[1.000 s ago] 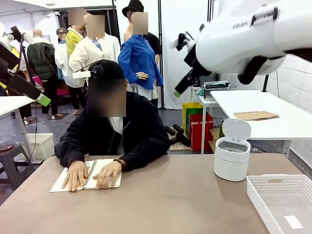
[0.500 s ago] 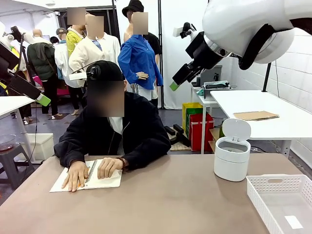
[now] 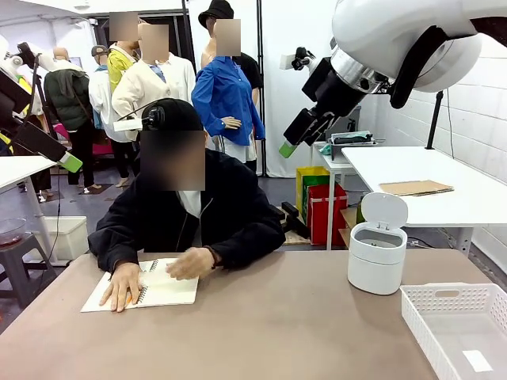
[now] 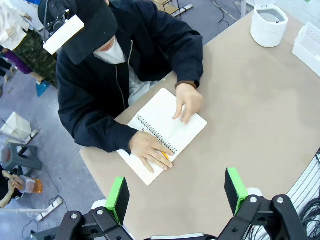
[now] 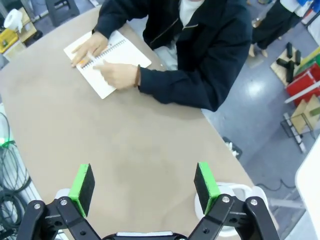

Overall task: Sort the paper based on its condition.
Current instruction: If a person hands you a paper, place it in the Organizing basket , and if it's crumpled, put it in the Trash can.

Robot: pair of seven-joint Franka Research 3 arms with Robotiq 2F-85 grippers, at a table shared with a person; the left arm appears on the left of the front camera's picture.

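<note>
Loose paper is out of view. A spiral-bound notebook (image 3: pixel 170 291) (image 4: pixel 170 125) (image 5: pixel 117 57) lies open at the table's far left, in front of a seated person. One hand (image 3: pixel 123 286) rests on its left page with an orange pen. The other hand (image 3: pixel 190 264) hovers over the right page. My right gripper (image 3: pixel 290 142) (image 5: pixel 144 167) hangs open and empty high above the table's middle. My left gripper (image 4: pixel 175 177) is also open and empty, high over the near left of the table.
A small white bin (image 3: pixel 377 257) (image 4: pixel 268 25) with its lid up stands at the far right. A white slotted basket (image 3: pixel 451 294) (image 4: pixel 307 42) sits at the near right corner. Bare tan tabletop (image 3: pixel 277 317) lies between them and the notebook.
The person's hand on the right page has lifted and slid toward the page's far edge. My right arm has swung and turned overhead, its gripper still open. The other hand stays put.
</note>
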